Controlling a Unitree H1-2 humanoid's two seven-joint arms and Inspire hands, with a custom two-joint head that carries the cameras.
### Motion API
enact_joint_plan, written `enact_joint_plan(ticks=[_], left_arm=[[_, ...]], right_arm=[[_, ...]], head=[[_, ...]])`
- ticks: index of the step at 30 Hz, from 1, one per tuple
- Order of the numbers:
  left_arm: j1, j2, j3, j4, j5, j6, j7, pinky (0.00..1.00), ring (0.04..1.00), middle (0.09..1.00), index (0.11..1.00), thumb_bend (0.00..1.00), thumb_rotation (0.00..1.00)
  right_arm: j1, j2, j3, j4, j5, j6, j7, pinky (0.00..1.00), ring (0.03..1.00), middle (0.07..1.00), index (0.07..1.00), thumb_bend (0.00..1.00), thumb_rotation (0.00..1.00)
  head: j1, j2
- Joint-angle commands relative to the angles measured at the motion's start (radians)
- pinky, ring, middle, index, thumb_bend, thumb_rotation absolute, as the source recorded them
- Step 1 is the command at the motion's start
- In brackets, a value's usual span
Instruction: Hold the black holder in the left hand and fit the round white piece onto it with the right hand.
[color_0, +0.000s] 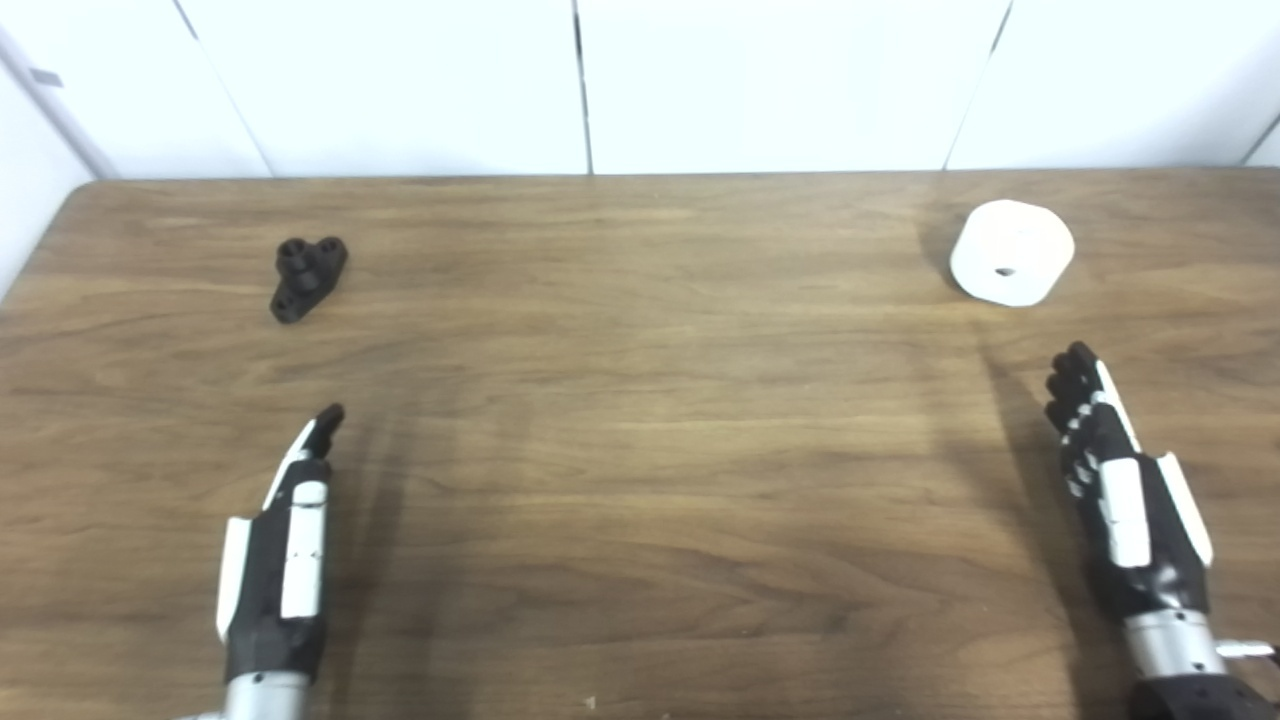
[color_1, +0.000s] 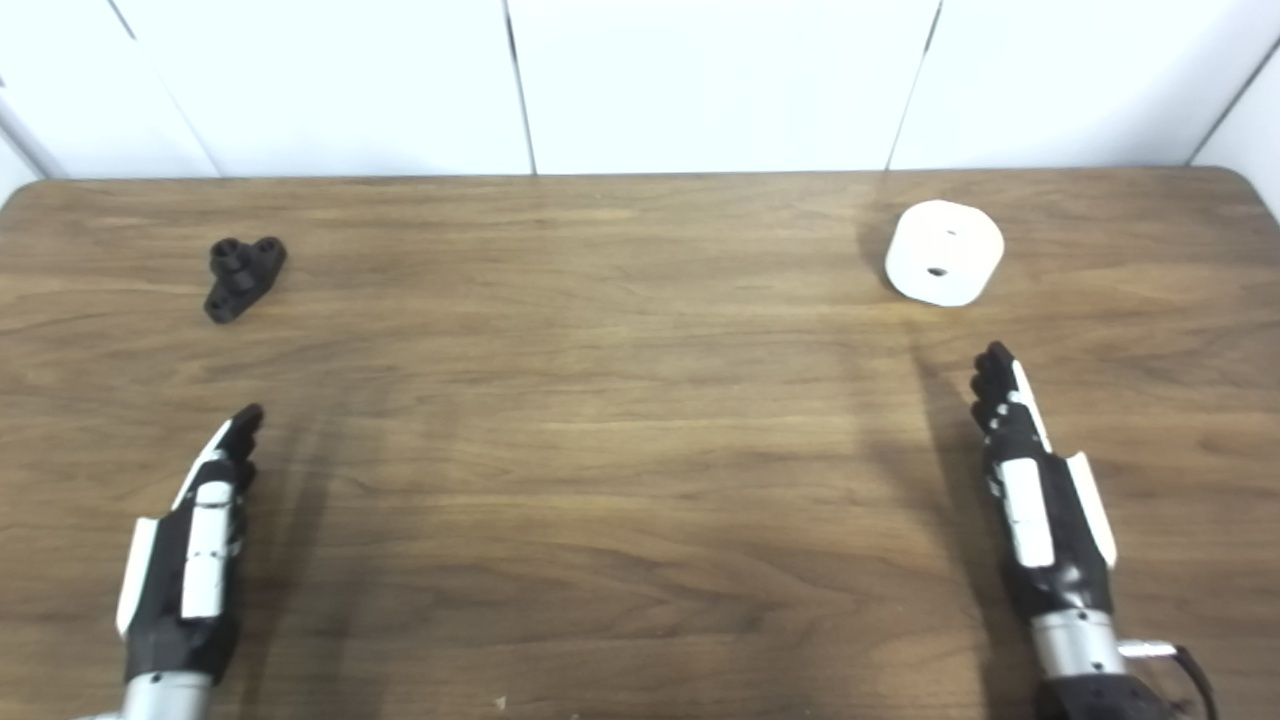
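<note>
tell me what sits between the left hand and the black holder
Nothing: only bare wooden table separates the left hand from the black holder, clear in both eye views.

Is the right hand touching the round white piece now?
Apart. The left eye view shows bare table between the right hand and the round white piece.

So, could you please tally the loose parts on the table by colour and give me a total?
Black: 1, the black holder, lying far left on the table.
White: 1, the round white piece, lying far right.
Total: 2 parts. Neither is held; the left robot hand and the right robot hand are both open and short of them.
</note>
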Motion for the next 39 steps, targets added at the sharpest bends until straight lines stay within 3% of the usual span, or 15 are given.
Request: enact_joint_plan(ticks=[1,10,12,15,21,26,30,33,34,39], left_arm=[[0.013,-0.040,-0.017,0.008,0.019,-0.024,0.007,1.00,1.000,0.954,0.907,0.31,0.94],[0.025,-0.047,-0.056,0.074,0.069,-0.092,0.031,1.00,0.985,0.950,0.890,0.34,0.90],[0.026,-0.047,-0.061,0.083,0.077,-0.098,0.036,1.00,0.985,0.952,0.893,0.35,0.90],[0.028,-0.055,-0.068,0.090,0.084,-0.103,0.045,0.99,0.978,0.953,0.897,0.32,0.90],[0.028,-0.054,-0.079,0.089,0.110,-0.089,0.057,0.98,0.973,0.950,0.891,0.32,0.79],[0.037,-0.067,-0.081,0.074,0.153,-0.063,0.085,0.93,0.954,0.933,0.879,0.35,0.57],[0.042,-0.068,-0.082,0.063,0.197,-0.076,0.115,0.95,0.946,0.914,0.862,0.36,0.30],[0.027,-0.060,-0.063,0.047,0.260,-0.085,0.150,0.90,0.918,0.896,0.839,0.43,0.12],[0.020,-0.060,-0.056,0.042,0.271,-0.084,0.159,0.89,0.907,0.891,0.827,0.49,0.09],[-0.048,-0.051,-0.004,0.010,0.360,-0.014,0.202,0.87,0.887,0.864,0.796,0.62,0.04]], right_arm=[[0.018,-0.017,-0.006,0.083,0.007,-0.030,0.011,1.00,1.000,0.992,1.000,0.60,1.00],[0.014,-0.036,-0.010,0.143,0.055,-0.064,0.040,1.00,1.000,1.000,1.000,0.60,1.00],[0.014,-0.038,-0.009,0.149,0.059,-0.060,0.043,1.00,1.000,1.000,1.000,0.61,1.00],[0.014,-0.040,-0.008,0.156,0.071,-0.056,0.047,1.00,1.000,1.000,1.000,0.55,1.00],[0.010,-0.048,-0.007,0.171,0.086,-0.050,0.059,1.00,1.000,1.000,1.000,0.51,1.00],[0.008,-0.046,-0.011,0.176,0.077,-0.047,0.050,1.00,1.000,1.000,1.000,0.54,1.00],[0.005,-0.042,-0.011,0.190,0.080,-0.063,0.055,1.00,1.000,1.000,1.000,0.59,1.00],[0.009,-0.037,-0.011,0.184,0.073,-0.062,0.051,1.00,1.000,1.000,1.000,0.60,1.00],[0.010,-0.035,-0.011,0.182,0.071,-0.062,0.050,1.00,1.000,1.000,1.000,0.61,1.00],[0.015,-0.029,-0.006,0.180,0.062,-0.057,0.047,1.00,1.000,1.000,1.000,0.62,1.00]], head=[[0.014,-0.007],[0.108,-0.090],[0.115,-0.096],[0.127,-0.112],[0.122,-0.123],[0.120,-0.128],[0.115,-0.132],[0.110,-0.134],[0.110,-0.134],[0.108,-0.146]])
